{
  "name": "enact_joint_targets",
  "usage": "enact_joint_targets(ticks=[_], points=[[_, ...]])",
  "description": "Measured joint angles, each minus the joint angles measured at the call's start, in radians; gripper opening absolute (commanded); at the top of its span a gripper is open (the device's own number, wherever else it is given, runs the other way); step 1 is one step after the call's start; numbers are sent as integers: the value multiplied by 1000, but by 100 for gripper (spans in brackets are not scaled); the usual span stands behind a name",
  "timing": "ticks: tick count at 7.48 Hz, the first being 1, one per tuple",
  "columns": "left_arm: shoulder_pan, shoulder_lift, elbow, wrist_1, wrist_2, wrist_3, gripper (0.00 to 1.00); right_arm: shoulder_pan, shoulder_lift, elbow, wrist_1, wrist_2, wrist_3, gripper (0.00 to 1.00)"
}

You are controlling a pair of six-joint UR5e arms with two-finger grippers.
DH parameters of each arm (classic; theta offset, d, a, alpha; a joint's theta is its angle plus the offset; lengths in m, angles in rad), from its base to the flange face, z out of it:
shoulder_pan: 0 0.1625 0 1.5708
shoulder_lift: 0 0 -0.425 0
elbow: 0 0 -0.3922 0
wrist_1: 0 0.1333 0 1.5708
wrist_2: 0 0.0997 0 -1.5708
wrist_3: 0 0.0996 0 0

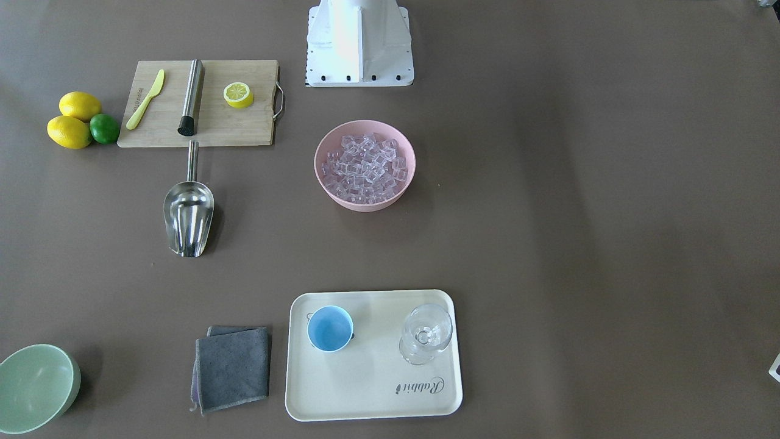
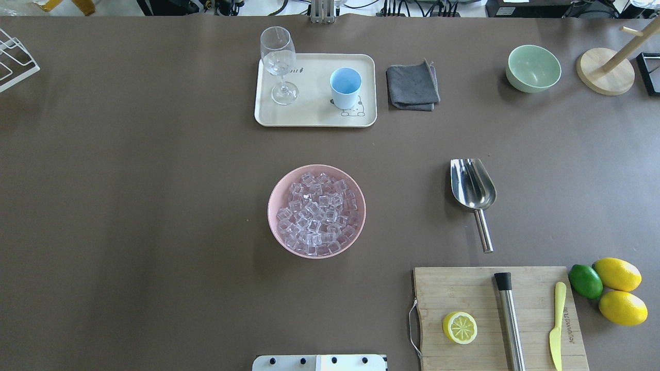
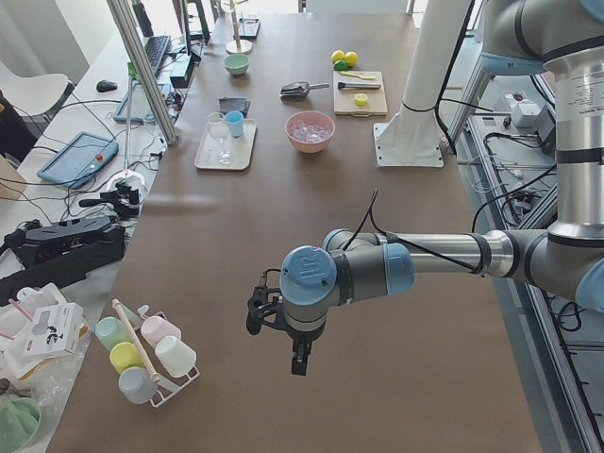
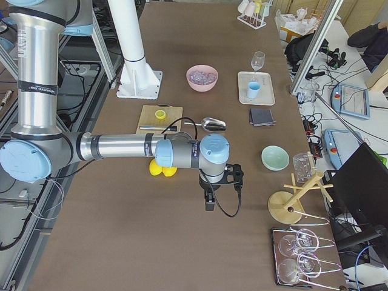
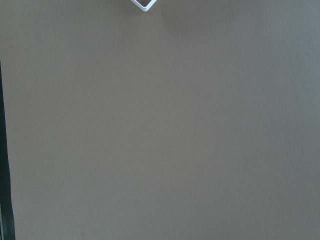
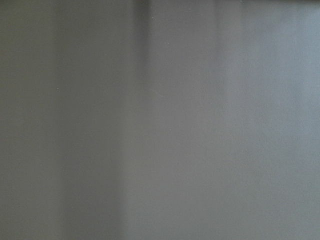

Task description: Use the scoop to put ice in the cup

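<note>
Left end effector [image 3: 299, 359] is hanging over bare desk [image 2: 129, 180], well off to the robot's left. It's pointing down and touching nothing. It's showing only in a side view, so how far open it is can't be told. Right end effector [image 4: 210, 203] is hanging over the desk's right end w/ nothing visible in it; its opening can't be told either.

Pink bowl [image 2: 273, 226] is sitting mid-desk, in front of the robot base, heaped w/ the ice [image 2: 315, 214]: many small clear, glassy cubes. Beyond it, near the far edge, a cream tray [image 2: 314, 116] is carrying the cup [image 2: 345, 85] on its right part and a clear stemmed glass [image 2: 278, 59] on its left part. Both are standing upright, apart, w/ nothing inside. The cup is looking small, round and light blue.

The scoop [image 2: 472, 185] is lying on the desk right of the pink bowl, well apart from it. Its shiny steel trough is facing up, empty, w/ open mouth pointing far. Its thin handle is pointing near, toward a wooden cutting board [image 2: 464, 288]. A pale-green bowl [image 2: 533, 67] is sitting empty at far right.
</note>
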State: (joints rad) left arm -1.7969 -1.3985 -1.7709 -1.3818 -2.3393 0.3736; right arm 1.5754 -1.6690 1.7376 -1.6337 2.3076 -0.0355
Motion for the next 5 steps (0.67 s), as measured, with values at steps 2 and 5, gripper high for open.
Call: enact_joint_targets(ticks=[2,5], points=[[-1,4,1,0,-1,-1,98,0,1,4,0,0,-2,100],[-3,8,-18,0,-3,2,98,0,5,4,1,1,-5,100]])
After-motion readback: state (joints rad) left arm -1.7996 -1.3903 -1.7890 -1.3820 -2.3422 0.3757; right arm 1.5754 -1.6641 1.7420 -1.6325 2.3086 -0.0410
